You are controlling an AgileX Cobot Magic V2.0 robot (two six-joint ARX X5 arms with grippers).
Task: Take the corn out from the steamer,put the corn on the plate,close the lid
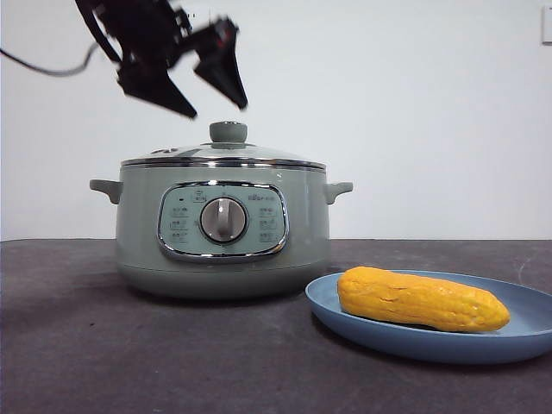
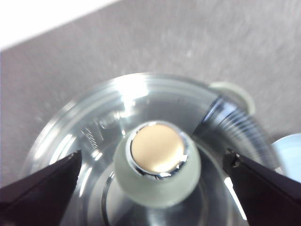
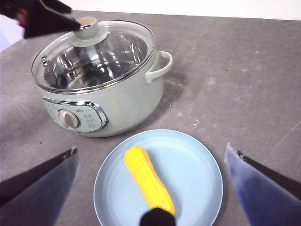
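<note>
The sage-green steamer (image 1: 222, 228) stands on the dark table with the glass lid (image 1: 222, 153) seated on it. My left gripper (image 1: 216, 110) hangs open just above the lid's green knob (image 2: 157, 162), a jaw on either side of it and not touching. The yellow-orange corn (image 1: 420, 299) lies on the light-blue plate (image 1: 362, 323) to the right of the steamer. My right gripper (image 3: 150, 153) is open and empty, high above the plate (image 3: 197, 169) and the corn (image 3: 148, 179). The steamer (image 3: 117, 106) and its lid (image 3: 94, 52) also show in the right wrist view.
The dark grey table (image 1: 129, 354) runs to a white wall behind. A black cable (image 1: 43, 67) hangs from the left arm at the upper left. The steamer's side handle (image 3: 159, 66) sticks out toward the plate.
</note>
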